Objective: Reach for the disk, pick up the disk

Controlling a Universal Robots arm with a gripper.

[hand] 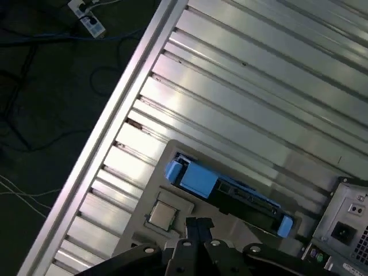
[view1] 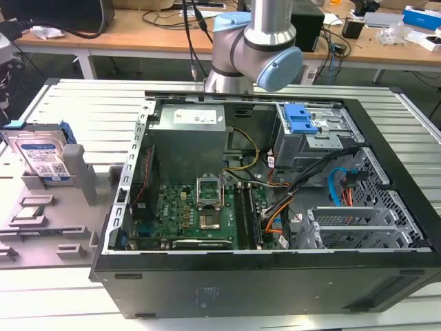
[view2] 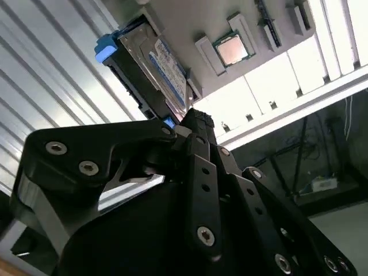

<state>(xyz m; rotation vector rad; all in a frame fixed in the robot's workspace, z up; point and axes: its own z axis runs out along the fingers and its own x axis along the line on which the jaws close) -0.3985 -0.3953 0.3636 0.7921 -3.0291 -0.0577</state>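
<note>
In the exterior view the disk (view1: 43,157) stands on edge in a grey plastic holder (view1: 86,181) at the exterior view's left, untouched, so the pick is not yet made. In the second wrist view the black gripper (view2: 194,118) looks clenched on nothing, apart from the disk's silver face. In the first wrist view the ribbed metal table (hand: 259,75) lies beyond its silver rail.

Nothing readable: white-and-blue label (view1: 47,165) on the flat silver hard drive (view1: 34,141), white sticker (view1: 200,117) on the grey metal box (view1: 189,153), print too small.
</note>
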